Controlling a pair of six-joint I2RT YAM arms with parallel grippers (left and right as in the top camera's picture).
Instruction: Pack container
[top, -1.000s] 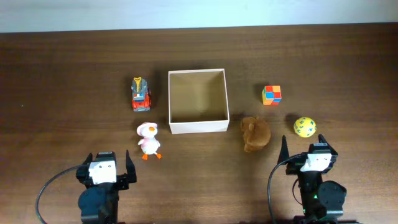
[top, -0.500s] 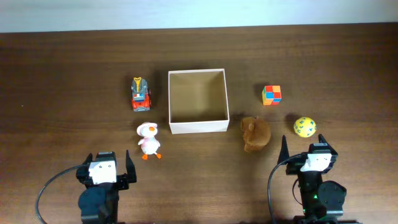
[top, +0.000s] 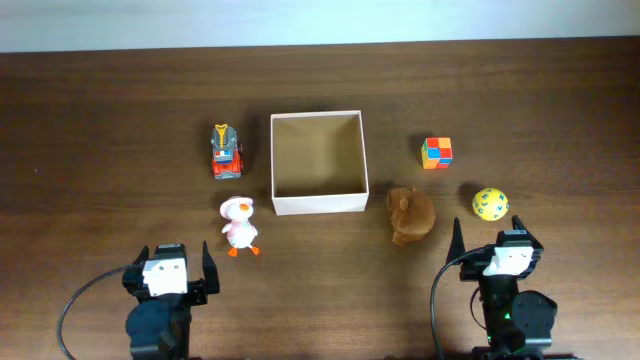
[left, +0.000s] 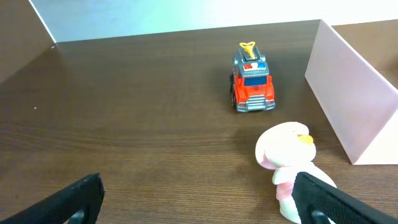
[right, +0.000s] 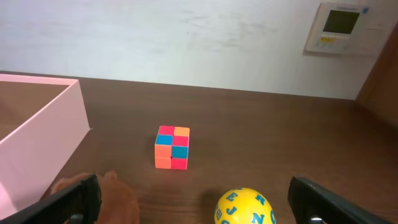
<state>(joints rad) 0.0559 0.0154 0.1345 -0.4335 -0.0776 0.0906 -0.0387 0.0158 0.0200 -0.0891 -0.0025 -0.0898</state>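
**A:** Stock list, near to far. What lies closest to you?

**B:** Left gripper (top: 175, 262), near edge of the table (top: 100, 150): jaws spread wide, nothing between them. Right gripper (top: 498, 248), same row: likewise spread and empty.

**A:** Next row?

**B:** Duck (top: 238, 225), at 2 o'clock from the left gripper, near it. Plush (top: 411, 214), at 10 o'clock from the right gripper. Ball (top: 490, 203), at 12 o'clock from the right gripper, just beyond it.

**A:** And the box?

**B:** Box (top: 318, 203), mid-table between the two arms, open side up, nothing inside. The duck is at its 8 o'clock and the plush at its 4 o'clock, close beside the near right corner.

**A:** Far row?

**B:** Truck (top: 226, 150), at the box's 9 o'clock, beside the left wall but apart from it. Cube (top: 436, 152), at its 3 o'clock, apart.

**A:** What is the step in hand?

**B:** By my reading nothing is packed yet, so the first pick is due.
- The duck suits your left arm best.
- Come down from above and set the jaws across its body, not its head.
- It looks soft and rounded, so centre it or it may slip.
- Lift it above the wall before you carry it toward 1 o'clock, then let go low over the box floor.
- The ball will likely roll if you nudge it, so approach it squarely.
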